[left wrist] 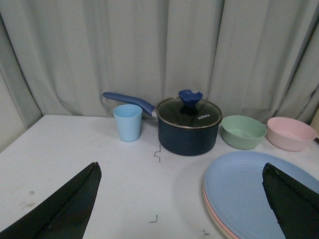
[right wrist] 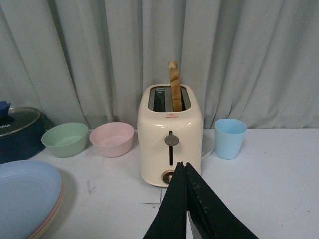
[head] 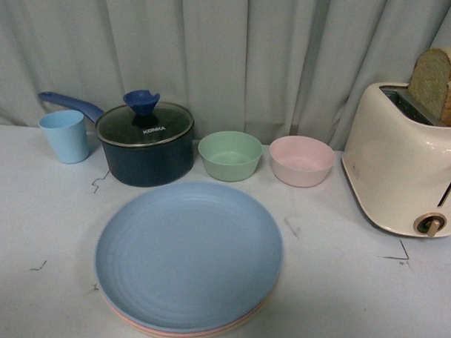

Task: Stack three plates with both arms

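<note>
The three plates lie in one stack at the table's front centre. The light blue plate (head: 189, 254) is on top, with the pink plate (head: 135, 325) and the cream-beige plate (head: 194, 337) showing only as thin rims under it. Neither arm shows in the front view. In the left wrist view my left gripper (left wrist: 182, 172) is open above the table, its right finger over the blue plate (left wrist: 244, 194). In the right wrist view my right gripper (right wrist: 183, 165) is shut on nothing, in front of the toaster, and the blue plate (right wrist: 25, 191) lies off to one side.
Behind the stack stand a dark blue lidded pot (head: 145, 140), a light blue cup (head: 65, 135), a green bowl (head: 230, 154) and a pink bowl (head: 301, 160). A cream toaster (head: 403, 164) with a bread slice (head: 437, 84) stands at the right. Another blue cup (right wrist: 230, 138) stands beyond the toaster.
</note>
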